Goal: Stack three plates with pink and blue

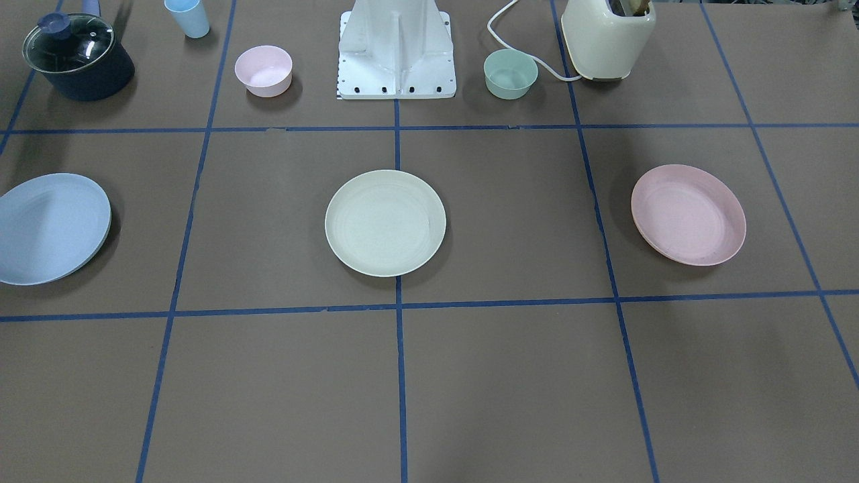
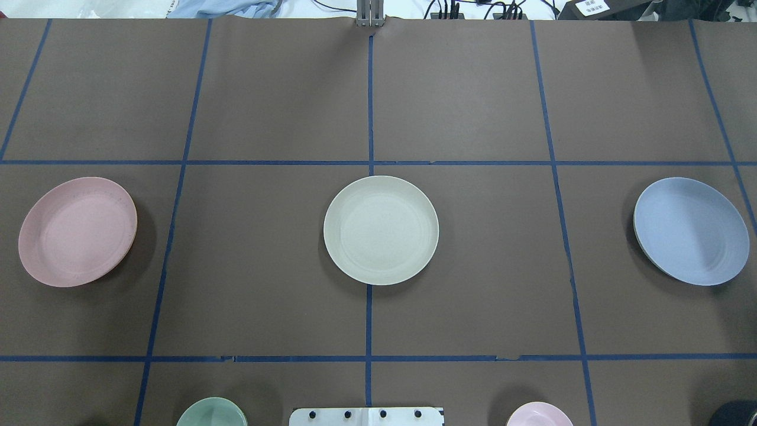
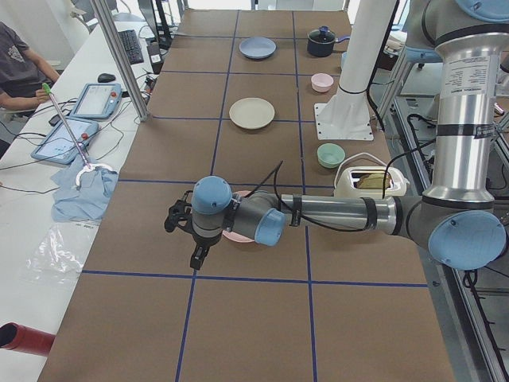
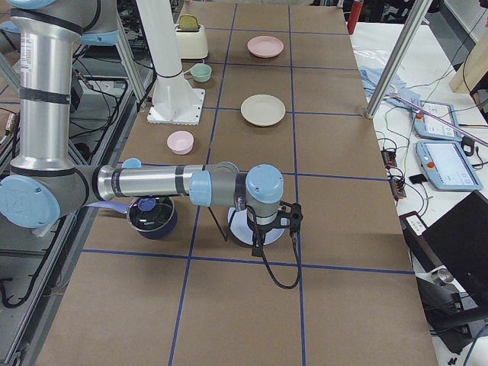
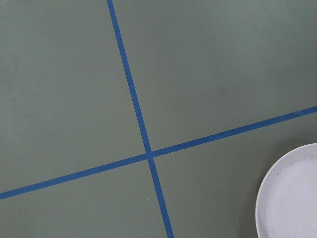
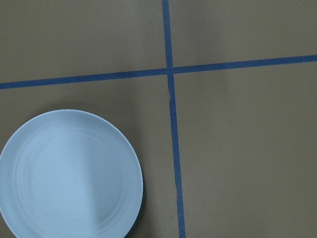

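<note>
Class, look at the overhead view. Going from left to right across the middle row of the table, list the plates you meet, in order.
pink plate → cream plate → blue plate

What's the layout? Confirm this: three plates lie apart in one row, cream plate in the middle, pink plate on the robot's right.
Wrong on one point: the pink plate lies on the robot's left, as the overhead view shows; the blue plate takes the right. The rest holds: three plates apart in one row, cream plate in the middle.
</note>
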Motion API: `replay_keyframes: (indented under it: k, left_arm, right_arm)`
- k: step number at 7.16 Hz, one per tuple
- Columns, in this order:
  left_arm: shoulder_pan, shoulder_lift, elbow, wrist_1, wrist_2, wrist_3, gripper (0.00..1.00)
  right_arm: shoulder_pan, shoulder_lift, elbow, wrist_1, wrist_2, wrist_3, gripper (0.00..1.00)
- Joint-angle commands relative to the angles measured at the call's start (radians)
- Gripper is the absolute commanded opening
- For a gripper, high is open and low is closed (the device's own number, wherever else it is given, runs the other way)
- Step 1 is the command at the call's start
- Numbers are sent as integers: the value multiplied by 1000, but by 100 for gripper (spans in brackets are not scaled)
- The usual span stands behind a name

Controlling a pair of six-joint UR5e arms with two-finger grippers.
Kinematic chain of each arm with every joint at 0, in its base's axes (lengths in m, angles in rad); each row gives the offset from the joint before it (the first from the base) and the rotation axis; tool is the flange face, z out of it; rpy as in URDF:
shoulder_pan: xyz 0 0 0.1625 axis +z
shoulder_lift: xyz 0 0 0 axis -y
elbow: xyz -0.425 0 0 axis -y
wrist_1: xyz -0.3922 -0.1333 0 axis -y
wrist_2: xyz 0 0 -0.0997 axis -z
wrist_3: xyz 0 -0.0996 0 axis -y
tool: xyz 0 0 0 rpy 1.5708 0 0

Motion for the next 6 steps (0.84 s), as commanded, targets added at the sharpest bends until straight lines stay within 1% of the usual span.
replay_keyframes:
  k: [1,2,3,4,5,6]
  left_arm:
    - [85,63,56,-236,-39,-310,100]
    - [174,110,61,-405,-32,-510,100]
    - [274,129,62,-532,-21,-703,100]
    - [355,149,62,-607,25,-800,100]
    - [421,149,64,-613,63,-826,100]
    - [471,148,67,-609,82,-828,99]
  right_arm:
    - [-1,17,2,13,0,-1,100]
    - [-1,22,0,14,-8,-1,100]
    - [-1,43,-7,15,-14,-2,100]
    - [-1,33,-9,14,-9,-1,100]
    - [-1,28,-4,15,-6,1,100]
    - [-1,28,-4,15,-6,1,100]
